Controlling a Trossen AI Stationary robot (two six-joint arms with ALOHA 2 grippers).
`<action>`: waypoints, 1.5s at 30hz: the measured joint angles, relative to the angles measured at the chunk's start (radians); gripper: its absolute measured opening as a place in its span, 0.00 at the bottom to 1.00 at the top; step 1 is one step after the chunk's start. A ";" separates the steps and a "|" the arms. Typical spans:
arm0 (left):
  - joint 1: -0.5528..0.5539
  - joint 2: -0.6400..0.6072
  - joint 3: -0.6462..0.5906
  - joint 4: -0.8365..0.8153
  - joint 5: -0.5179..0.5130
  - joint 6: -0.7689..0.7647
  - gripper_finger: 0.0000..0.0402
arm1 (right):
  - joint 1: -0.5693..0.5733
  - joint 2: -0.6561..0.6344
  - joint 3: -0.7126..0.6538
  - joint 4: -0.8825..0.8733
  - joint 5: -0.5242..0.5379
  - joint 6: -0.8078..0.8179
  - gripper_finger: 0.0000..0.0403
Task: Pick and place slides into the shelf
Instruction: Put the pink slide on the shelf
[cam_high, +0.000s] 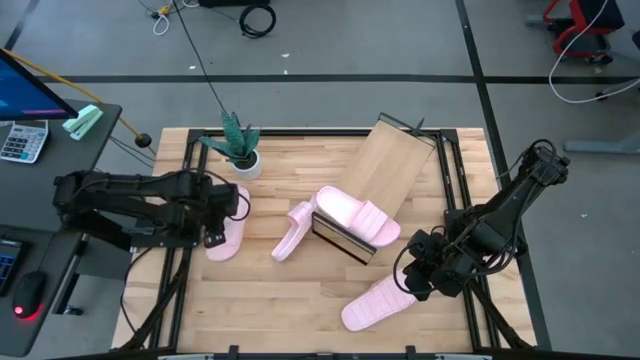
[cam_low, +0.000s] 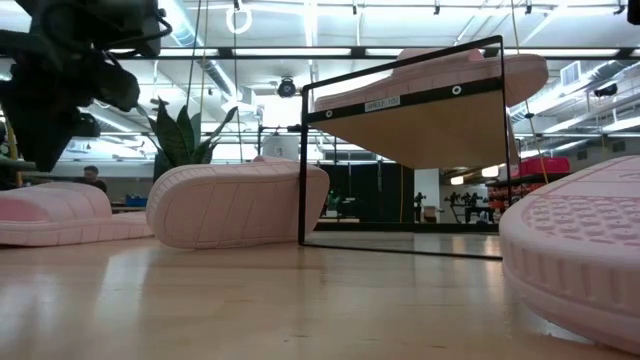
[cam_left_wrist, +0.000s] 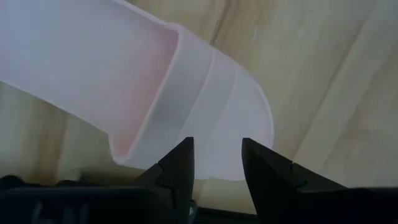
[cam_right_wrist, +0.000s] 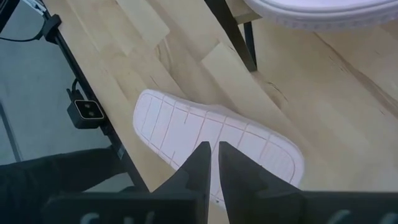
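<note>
From above I see one slide (cam_high: 358, 216) on the shelf (cam_high: 392, 166); wrist views add: left gripper (cam_left_wrist: 216, 163) parted over a slide (cam_left_wrist: 186, 106), right gripper (cam_right_wrist: 212, 155) apparently clenched, empty, above an upturned sole (cam_right_wrist: 211, 134)

text: none readable | shelf (cam_low: 400, 100): small white label on the black front bar, print too small to read | calculator (cam_high: 22, 141): keys visible, figures illegible | slides, table: no markings seen
</note>
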 joint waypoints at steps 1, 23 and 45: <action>0.015 0.000 0.000 0.000 0.011 0.005 0.35 | 0.000 0.000 0.000 0.000 0.000 0.000 0.10; 0.203 0.231 0.149 0.018 0.068 0.283 0.52 | 0.000 0.000 0.000 0.053 0.000 -0.027 0.10; 0.347 0.313 0.225 -0.069 -0.008 0.167 0.52 | 0.001 0.000 0.000 0.049 0.013 -0.069 0.10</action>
